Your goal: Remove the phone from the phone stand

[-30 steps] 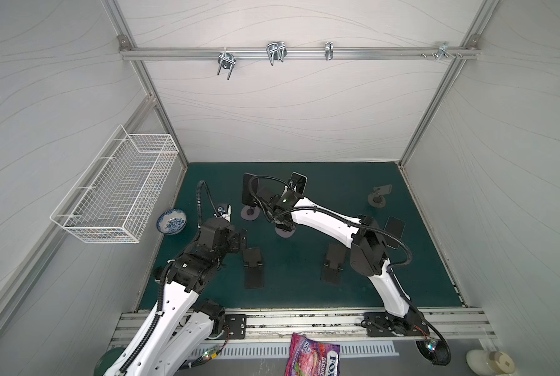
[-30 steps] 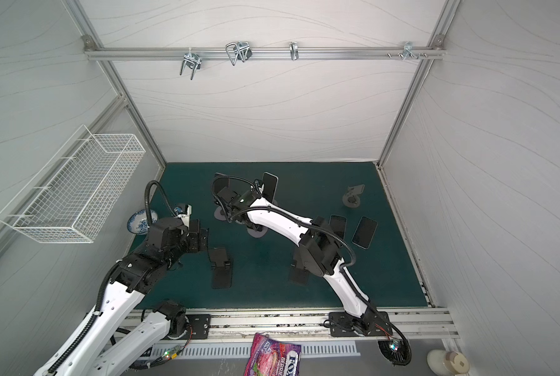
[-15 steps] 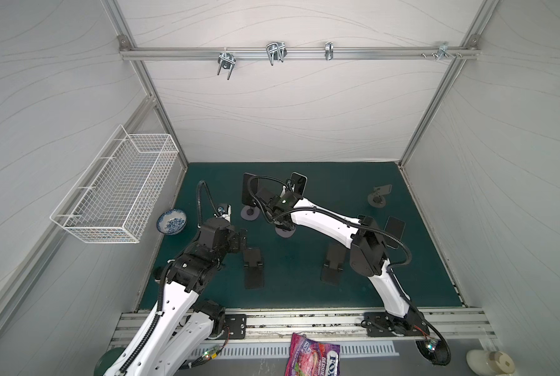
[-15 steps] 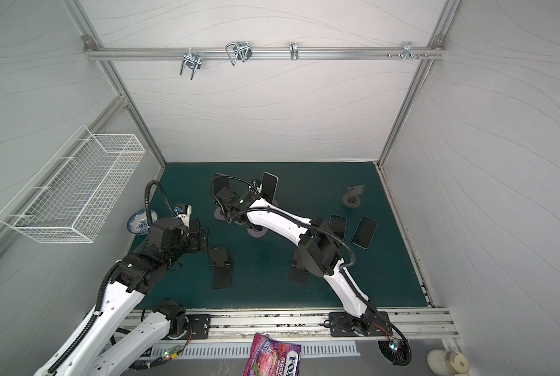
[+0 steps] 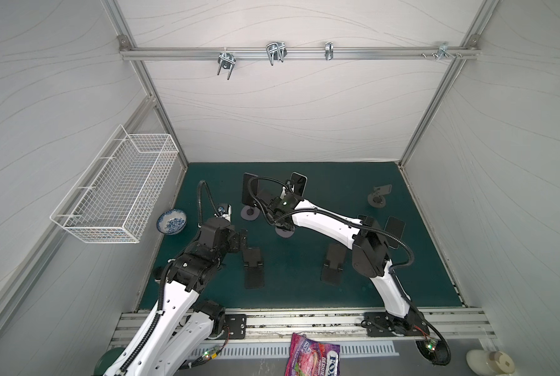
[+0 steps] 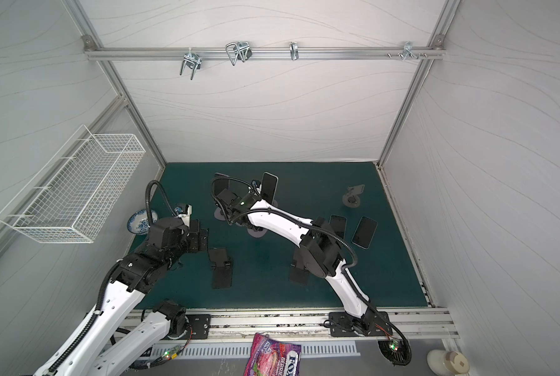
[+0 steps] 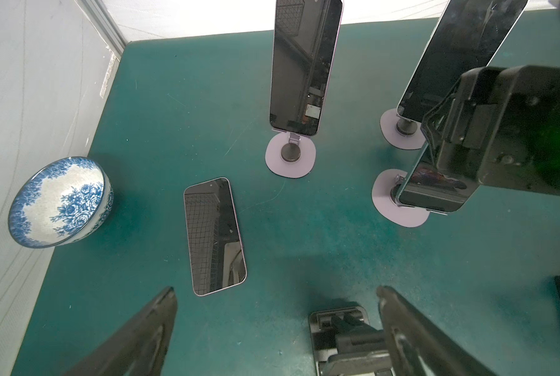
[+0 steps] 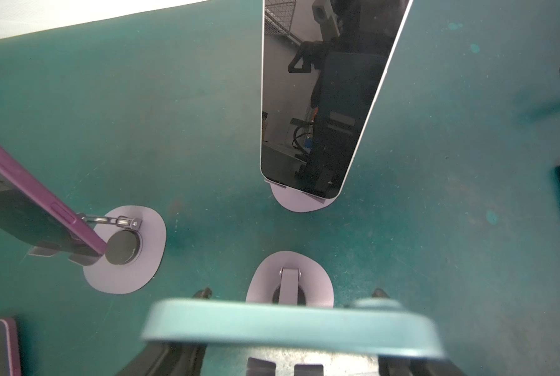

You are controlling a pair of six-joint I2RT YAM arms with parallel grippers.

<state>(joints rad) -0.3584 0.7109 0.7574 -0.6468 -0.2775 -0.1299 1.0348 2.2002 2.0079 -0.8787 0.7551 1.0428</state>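
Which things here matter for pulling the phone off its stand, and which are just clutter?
Job: teal phone; its stand; right pincer closed on it.
Lying about: bowl; wire basket; snack bag; flat phone near the bowl.

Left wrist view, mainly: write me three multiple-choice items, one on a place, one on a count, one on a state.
1. Where is the bowl? A. on the mat beside the wall; B. in a wire basket; C. on a stand.
2. How many lilac stand bases show in the left wrist view? A. one; B. three; C. six.
3. The left end effector is: A. open and empty; B. shut on a phone; C. shut on the bowl.
Key: 1 A, it rests on the mat by the wall. 2 B, three separate bases are visible. 3 A, its fingers stand wide apart, gripping nothing.
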